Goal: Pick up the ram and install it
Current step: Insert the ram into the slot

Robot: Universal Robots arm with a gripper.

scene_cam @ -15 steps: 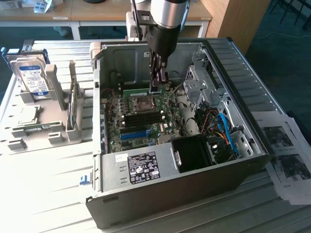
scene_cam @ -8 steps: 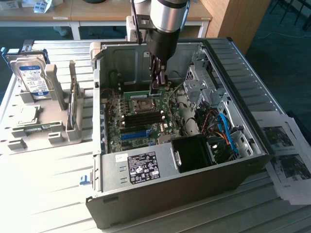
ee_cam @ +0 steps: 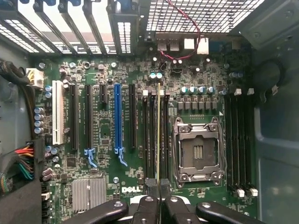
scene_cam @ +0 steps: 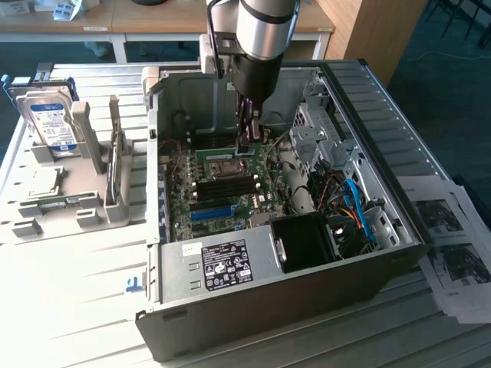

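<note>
While I am hovering inside the open computer case, the ram is reaching toward the exterior view's left from my pincer, which is clenching it edge-up. Its long axis is running parallel to the black memory slots just beneath, beside the empty processor socket; I cannot tell whether it is touching a slot.

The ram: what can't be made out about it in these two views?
- Exterior view: whether the ram is seated. The gripper covers only the ram's right end.
- Wrist view: chips and label of the ram. It shows edge-on, a thin line between the fingers.
</note>
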